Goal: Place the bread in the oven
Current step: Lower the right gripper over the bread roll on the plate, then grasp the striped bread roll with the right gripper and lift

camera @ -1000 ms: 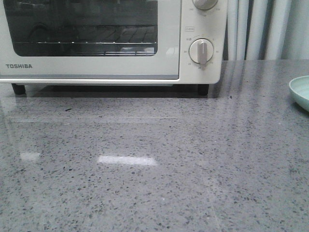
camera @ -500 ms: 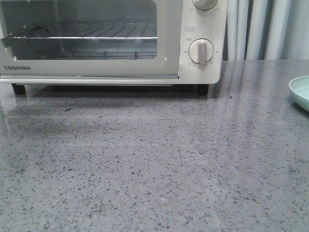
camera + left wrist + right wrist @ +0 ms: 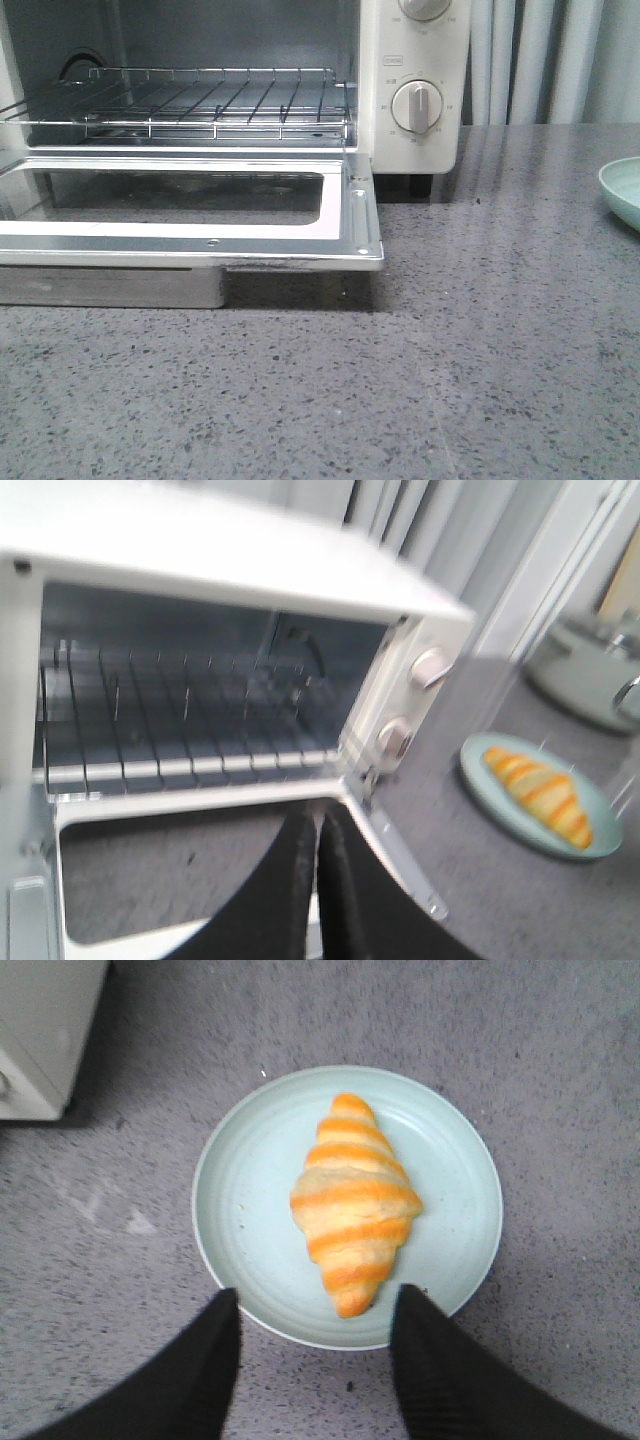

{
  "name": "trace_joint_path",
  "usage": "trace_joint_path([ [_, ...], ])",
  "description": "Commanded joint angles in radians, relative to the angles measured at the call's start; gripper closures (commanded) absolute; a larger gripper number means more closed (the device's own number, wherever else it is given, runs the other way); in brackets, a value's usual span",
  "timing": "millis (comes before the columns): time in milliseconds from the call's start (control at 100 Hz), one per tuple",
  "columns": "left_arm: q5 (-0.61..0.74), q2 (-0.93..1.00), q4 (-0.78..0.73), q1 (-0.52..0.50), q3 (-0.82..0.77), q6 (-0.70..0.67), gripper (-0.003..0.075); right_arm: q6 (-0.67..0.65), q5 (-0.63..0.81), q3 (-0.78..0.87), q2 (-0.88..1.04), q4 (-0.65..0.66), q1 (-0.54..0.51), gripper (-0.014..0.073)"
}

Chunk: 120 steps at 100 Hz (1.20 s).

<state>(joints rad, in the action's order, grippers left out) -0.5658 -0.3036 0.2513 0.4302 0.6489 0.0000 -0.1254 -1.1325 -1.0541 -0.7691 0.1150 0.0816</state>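
The oven (image 3: 410, 90) stands open, door (image 3: 190, 215) flat, rack (image 3: 200, 100) bare.

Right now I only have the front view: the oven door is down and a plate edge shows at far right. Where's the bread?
Observer: The bread lies on the pale green plate, seen in the right wrist view.
Operator: Is the right claw on it?
Observer: No, the right claw is open above the plate, touching nothing.
Operator: And the left claw?
Observer: The left claw is shut, empty, over the lowered door of the oven.
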Motion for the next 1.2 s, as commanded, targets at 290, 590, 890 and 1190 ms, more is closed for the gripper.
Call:
trace_joint_path([
  [290, 0.005, 0.063, -0.033, 0.006, 0.029, 0.005, 0.0741, 0.013, 0.132, -0.024, -0.386, 0.147, -0.015, 0.0203],
  [590, 0.001, 0.063, -0.030, 0.006, 0.029, 0.005, 0.0741, -0.006, 0.187, -0.024, -0.641, 0.149, -0.038, 0.0217],
  [890, 0.000, 0.073, -0.025, 0.006, 0.029, 0.005, 0.0741, 0.007, 0.110, -0.054, -0.584, 0.124, -0.019, 0.0652],
  [1190, 0.016, 0.073, -0.025, 0.006, 0.029, 0.005, 0.0741, 0.023, -0.176, -0.098, -0.297, 0.120, 0.168, 0.0652],
])
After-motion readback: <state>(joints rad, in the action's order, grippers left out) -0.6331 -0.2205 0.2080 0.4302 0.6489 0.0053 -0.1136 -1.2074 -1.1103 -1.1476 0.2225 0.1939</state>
